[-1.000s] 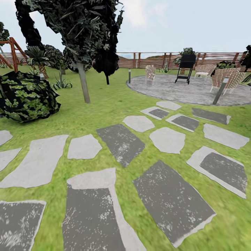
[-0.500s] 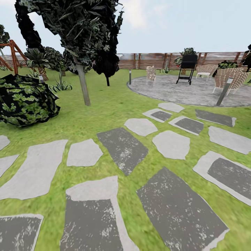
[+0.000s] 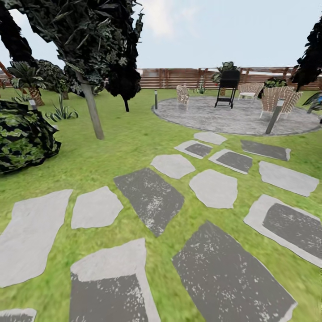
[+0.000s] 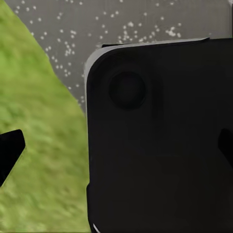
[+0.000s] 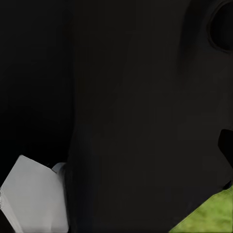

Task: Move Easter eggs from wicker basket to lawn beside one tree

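Spreading across the whole head view, the lawn [image 3: 134, 143] carries a path of grey stepping stones [image 3: 150, 197] toward a round paved patio [image 3: 232, 117]. A tree [image 3: 91, 114] with a slim pale trunk and dark crown stands on the grass, well apart from the patio on its far-left side, with a leafy bush [image 3: 22, 141] beyond it. On the patio stand a black grill [image 3: 227, 87] and woven chairs [image 3: 275, 99]; a brown slat fence [image 3: 179, 78] runs behind. Both wrist views show dark robot housing over grass and stone, so whether either gripper is apart or together cannot be told.
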Robot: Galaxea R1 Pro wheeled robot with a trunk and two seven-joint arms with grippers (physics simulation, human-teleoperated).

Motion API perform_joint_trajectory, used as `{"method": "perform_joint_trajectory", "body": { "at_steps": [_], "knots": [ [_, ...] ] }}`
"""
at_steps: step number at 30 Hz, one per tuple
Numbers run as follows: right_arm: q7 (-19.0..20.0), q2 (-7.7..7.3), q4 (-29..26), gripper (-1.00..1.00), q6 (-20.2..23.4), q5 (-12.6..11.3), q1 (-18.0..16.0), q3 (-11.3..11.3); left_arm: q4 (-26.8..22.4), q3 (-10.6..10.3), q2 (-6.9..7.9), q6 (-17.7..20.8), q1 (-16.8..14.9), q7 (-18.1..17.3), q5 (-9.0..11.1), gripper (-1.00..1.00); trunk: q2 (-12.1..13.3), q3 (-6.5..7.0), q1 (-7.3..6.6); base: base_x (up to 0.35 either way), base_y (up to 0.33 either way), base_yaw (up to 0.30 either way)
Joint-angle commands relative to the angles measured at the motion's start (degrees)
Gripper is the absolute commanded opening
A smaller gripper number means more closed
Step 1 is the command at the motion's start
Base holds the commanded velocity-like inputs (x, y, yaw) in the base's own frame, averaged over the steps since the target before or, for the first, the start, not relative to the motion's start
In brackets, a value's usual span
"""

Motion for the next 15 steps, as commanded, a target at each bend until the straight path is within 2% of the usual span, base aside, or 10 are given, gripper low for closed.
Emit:
{"method": "perform_joint_trajectory", "body": {
  "at_steps": [1,6,15],
  "knots": [
    [0.0,0.00,0.0,1.00,-0.1,0.0,0.0,0.3,0.0,0.0,0.01,-0.2,0.0,0.0,0.0,1.00,0.0,-0.04,0.03,0.328,0.031,-0.268],
    [0.0,0.02,0.0,1.00,-0.1,0.0,0.0,0.4,0.0,0.0,0.00,-0.2,0.0,0.0,0.0,1.00,0.0,-0.04,0.03,0.328,0.014,-0.188],
    [0.0,0.02,0.0,1.00,-0.1,0.0,0.0,0.4,0.0,0.0,0.00,-0.1,0.0,0.0,0.0,1.00,0.0,-0.04,0.03,0.329,0.002,-0.028]
  ]
}}
